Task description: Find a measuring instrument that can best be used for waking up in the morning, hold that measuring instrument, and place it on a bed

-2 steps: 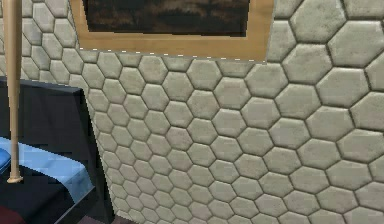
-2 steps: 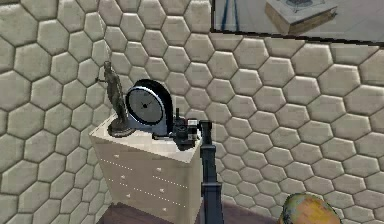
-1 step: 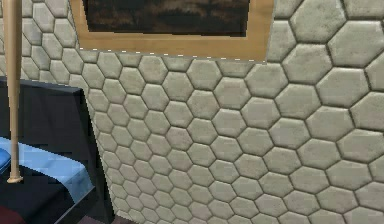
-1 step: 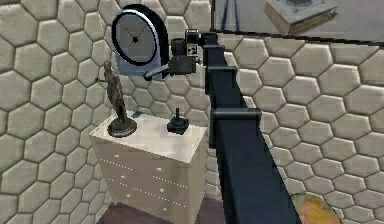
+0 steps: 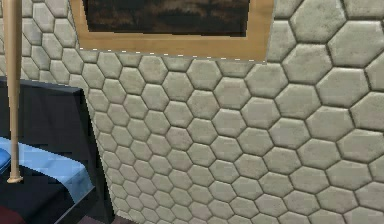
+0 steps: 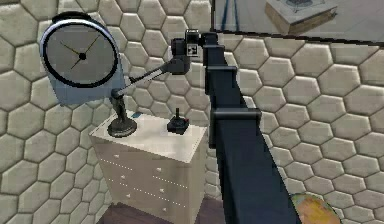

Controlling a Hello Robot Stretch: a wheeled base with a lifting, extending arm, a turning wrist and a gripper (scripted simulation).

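Dark square arm bar (image 6: 235,130) ends in gripper (image 6: 128,86) at round white-faced grey clock (image 6: 84,55) above white drawered dresser (image 6: 150,160) (held or not, finger gap: can't tell)

Dark arm (image 6: 236,125) reaching out, hand (image 6: 142,79) at its far end

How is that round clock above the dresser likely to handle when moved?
The clock looks rigid, so it should not flex. Its round body may roll or tip on a soft surface. The face could be glass, so probably fragile; avoid knocks against the dresser.
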